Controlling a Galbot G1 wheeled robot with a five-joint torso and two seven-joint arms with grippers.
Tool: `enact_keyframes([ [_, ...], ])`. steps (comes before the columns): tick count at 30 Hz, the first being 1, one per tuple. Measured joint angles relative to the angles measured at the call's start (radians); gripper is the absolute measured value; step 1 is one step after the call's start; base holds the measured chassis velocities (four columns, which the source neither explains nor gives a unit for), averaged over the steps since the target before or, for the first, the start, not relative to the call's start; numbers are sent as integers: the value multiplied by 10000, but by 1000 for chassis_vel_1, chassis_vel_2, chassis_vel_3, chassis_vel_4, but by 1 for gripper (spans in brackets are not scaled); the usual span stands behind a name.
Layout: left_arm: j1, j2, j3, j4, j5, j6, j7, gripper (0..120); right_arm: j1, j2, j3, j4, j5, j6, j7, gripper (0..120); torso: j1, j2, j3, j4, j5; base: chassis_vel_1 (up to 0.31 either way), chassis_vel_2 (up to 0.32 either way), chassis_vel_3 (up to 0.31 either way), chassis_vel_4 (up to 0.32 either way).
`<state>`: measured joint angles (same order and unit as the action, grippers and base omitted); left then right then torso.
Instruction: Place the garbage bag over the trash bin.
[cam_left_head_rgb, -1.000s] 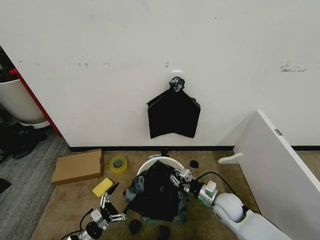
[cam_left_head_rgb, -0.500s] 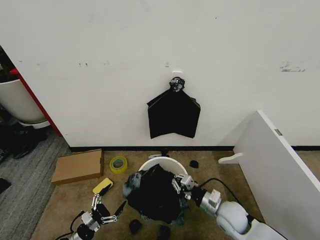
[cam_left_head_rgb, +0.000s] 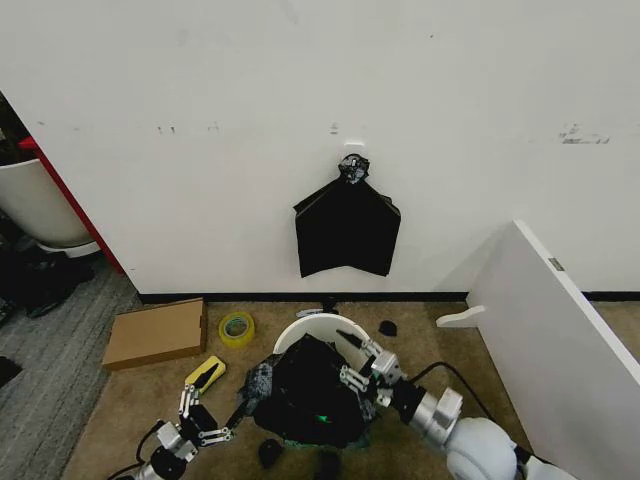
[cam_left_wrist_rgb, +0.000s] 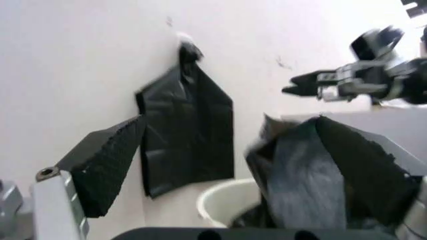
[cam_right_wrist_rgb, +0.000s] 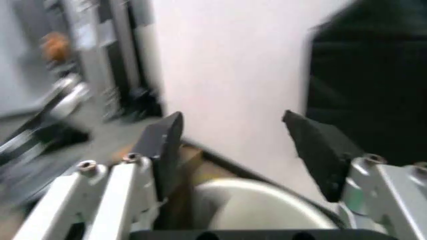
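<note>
The garbage bag (cam_left_head_rgb: 312, 400) lies heaped over the near side of the trash bin (cam_left_head_rgb: 312, 330), at about six o'clock in the head view, with only the far arc of the white rim bare toward twelve o'clock; the bin stands on the carpeted floor (cam_left_head_rgb: 120, 410) just in front of the wall. The right hand (cam_left_head_rgb: 357, 362) hovers at the bag's two o'clock edge, close above the plastic, its fingers spread wide and holding nothing; the right wrist view shows the same wide gap with the bin's rim beyond it. The left hand (cam_left_head_rgb: 212, 421) sits low at about eight o'clock, just beside the bag, also spread open and empty, with the bag seen between its pads in the left wrist view. Judging from this, the bag is draped rather than seated: with neither hand gripping it, the loose, slick film could slide off the near wall and collapse onto the floor, or sag into the bin, leaving the far rim uncovered. A grab taken too deep might catch several layers at once and keep the mouth closed; a pull from one side alone might tip the light bin. Small black scraps (cam_left_head_rgb: 269, 452) on the floor nearby could be mistaken for the bag's edge. A folded black bag bundle (cam_left_head_rgb: 346, 228) hangs on the wall at twelve o'clock. No brand, label or writing can be read anywhere.
</note>
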<state>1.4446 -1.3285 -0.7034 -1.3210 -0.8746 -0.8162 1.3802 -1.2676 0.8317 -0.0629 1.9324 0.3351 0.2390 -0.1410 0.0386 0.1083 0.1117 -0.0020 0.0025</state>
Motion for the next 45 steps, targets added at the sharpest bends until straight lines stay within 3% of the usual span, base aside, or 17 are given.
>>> enact_keyframes([
  [2, 118, 13, -151, -235, -235, 122, 130, 100, -123, -268, 157, 533, 1202, -33, 24, 72, 0, 0, 0, -1, 0, 0, 0, 0, 0],
  [6, 295, 21, -584, -666, -894, 338, 201, 100, 651, -6, 497, 735, 2937, -1048, 1592, 84, 0, 0, 0, -1, 0, 0, 0, 0, 0],
  [8, 346, 21, -708, -770, -1107, 347, 104, 100, 1213, 124, 557, 455, 3403, -2047, 2226, 91, 0, 0, 0, 0, 2, 0, 0, 0, 0],
  [9, 395, 5, -814, -870, -1197, 349, 63, 100, 1819, 170, 543, -98, 3825, -3097, 2306, 96, 0, -1, 1, 5, 0, 0, 0, 0, 0],
  [11, 439, -26, -892, -998, -1252, 357, 32, 100, 2218, 210, 466, -653, 3978, -3617, 2017, 98, 0, -1, 1, 3, -1, 0, 0, 0, 0],
  [12, 497, -90, -1010, -1165, -1311, 381, -13, 100, 2798, 357, 397, -1789, 3746, -4282, 128, 100, 0, -1, 1, 1, 3, 0, 0, 0, 0],
  [14, 507, -111, -1070, -1180, -1313, 385, -20, 100, 3211, 551, 421, -2590, 2822, -4686, -1768, 100, 0, -1, 1, 0, 1, 0, 0, 0, 0],
  [17, 505, -114, -1116, -1106, -1307, 365, -22, 100, 3613, 763, 315, -3214, 2050, -4881, -2493, 100, 1, -1, 2, 1, 0, 0, 0, 0, 0],
  [23, 432, -216, -1203, -814, -1048, 185, -86, 100, 4408, 1188, 34, -4008, 1807, -5614, -2576, 100, 1, -1, 2, 1, 0, 0, 0, 0, 0],
  [35, 441, -468, -1172, -882, -727, 68, -246, 100, 4286, 1232, -87, -4164, 1190, -5884, -2680, 60, 0, -1, 1, 0, 1, 0, 0, 0, 0],
  [37, 459, -512, -1168, -885, -672, -7, -319, 100, 4208, 1279, -99, -4245, 1185, -5819, -2459, 49, 0, -1, 0, 0, 1, 0, 0, 0, 0],
  [39, 464, -518, -1168, -886, -666, -16, -327, 100, 4196, 1294, -100, -4266, 1194, -5769, -2416, 47, 0, -1, 0, -1, 0, 0, 0, 0, 0],
  [41, 500, -550, -1170, -908, -648, -53, -369, 100, 4111, 1362, -123, -4301, 1381, -5617, -2140, 35, -1, -1, 0, 0, -2, 0, 0, 0, 0],
  [45, 556, -551, -1194, -972, -648, -59, -421, 100, 3915, 1353, -200, -4102, 1747, -5599, -1550, 25, -1, -1, -1, 0, -2, 0, 0, 0, 0],
])
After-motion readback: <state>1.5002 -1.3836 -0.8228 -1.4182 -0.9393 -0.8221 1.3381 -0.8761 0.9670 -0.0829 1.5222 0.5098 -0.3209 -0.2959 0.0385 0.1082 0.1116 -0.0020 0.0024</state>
